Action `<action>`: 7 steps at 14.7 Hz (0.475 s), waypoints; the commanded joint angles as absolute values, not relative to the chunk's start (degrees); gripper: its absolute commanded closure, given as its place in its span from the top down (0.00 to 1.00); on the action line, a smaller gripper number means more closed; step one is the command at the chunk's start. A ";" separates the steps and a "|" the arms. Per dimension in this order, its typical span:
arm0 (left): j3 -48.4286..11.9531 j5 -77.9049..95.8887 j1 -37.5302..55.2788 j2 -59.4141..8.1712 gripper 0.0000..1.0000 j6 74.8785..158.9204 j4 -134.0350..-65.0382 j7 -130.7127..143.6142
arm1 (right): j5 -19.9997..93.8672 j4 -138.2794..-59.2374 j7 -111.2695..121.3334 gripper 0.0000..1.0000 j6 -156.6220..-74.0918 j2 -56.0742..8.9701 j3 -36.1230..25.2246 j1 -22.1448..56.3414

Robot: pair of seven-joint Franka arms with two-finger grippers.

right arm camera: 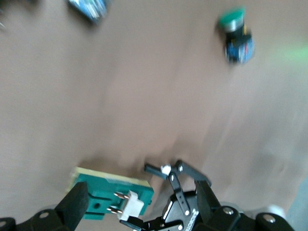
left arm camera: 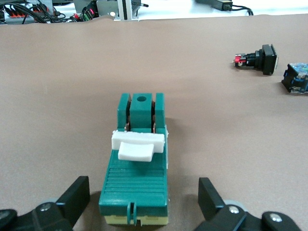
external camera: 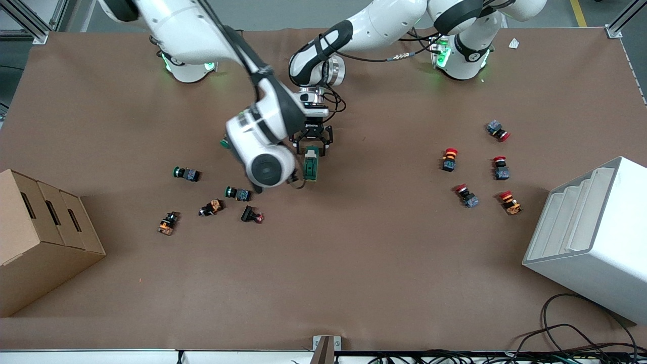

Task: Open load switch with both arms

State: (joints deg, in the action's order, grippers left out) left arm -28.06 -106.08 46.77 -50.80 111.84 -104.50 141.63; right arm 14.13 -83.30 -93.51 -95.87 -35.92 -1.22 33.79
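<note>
Left pincer [external camera: 313,147] is down at the middle of the worktop [external camera: 354,263], fingers [left arm camera: 211,197] spread wide, one on each side of the load switch [external camera: 311,164] and not touching it. The left wrist view shows clear gaps between each black finger and the green body. The switch lies flat on the brown surface, dark green, with its white sliding piece [left arm camera: 136,146] sitting across the top.

Right pincer [right arm camera: 139,204] is right beside the same switch, on the side toward the right arm's end. In the front view the arm's big white wrist covers it. From the right wrist view, one black finger [right arm camera: 74,204] sits at the switch's edge and the left pincer's black linkage crowds the white piece. The right pincer is spread wide.

Moving outward: a scatter of green-capped push buttons [external camera: 185,173] and small dark parts lies toward the right arm's end, nearer the front camera than the switch. A cardboard box [external camera: 40,237] stands at that end's edge. Toward the left arm's end, five red-capped push buttons [external camera: 449,159] are spread in a loose group, well apart from the switch, and a white stepped bin [external camera: 591,237] stands near that edge.
</note>
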 commanded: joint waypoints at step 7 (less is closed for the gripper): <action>-28.47 -93.37 46.05 -46.06 0.99 112.06 -101.52 127.46 | 4.23 -84.90 -41.55 1.00 -94.04 -24.80 -0.35 16.99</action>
